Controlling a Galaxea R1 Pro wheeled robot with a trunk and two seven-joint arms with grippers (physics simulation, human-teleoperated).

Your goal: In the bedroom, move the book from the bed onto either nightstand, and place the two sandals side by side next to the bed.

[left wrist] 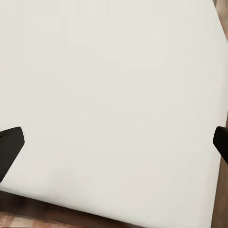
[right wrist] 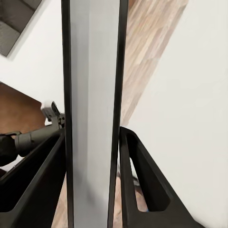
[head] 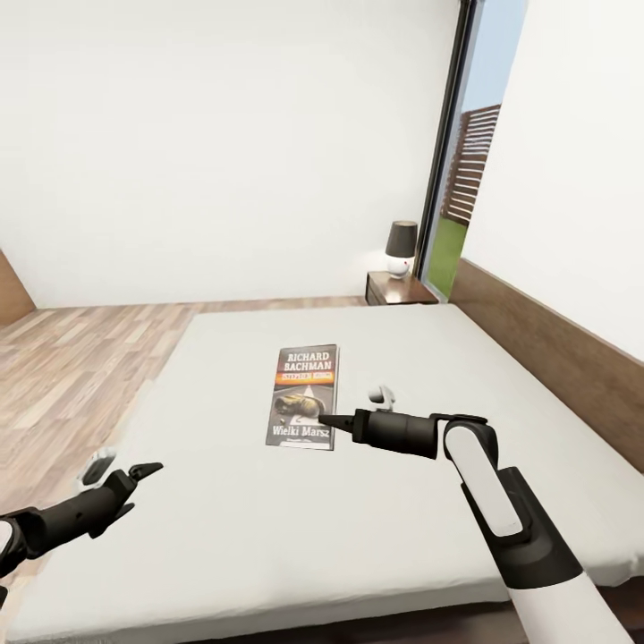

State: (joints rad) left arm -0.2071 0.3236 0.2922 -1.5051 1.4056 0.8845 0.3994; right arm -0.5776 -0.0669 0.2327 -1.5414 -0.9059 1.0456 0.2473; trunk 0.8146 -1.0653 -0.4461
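The book is held up above the pale mattress of the bed, with its dark cover and white "RICHARD BACHMAN" lettering facing up. My right gripper is at the book's near right edge. In the right wrist view the book stands edge-on between the two black fingers, which press on both its faces. My left gripper hovers open over the bed's near left part. Its fingertips are spread wide above bare mattress. The sandals are out of view.
A dark brown nightstand with a black-shaded lamp stands at the bed's far right corner, beside the tall window. The wooden headboard runs along the right. Wood-plank floor lies to the bed's left.
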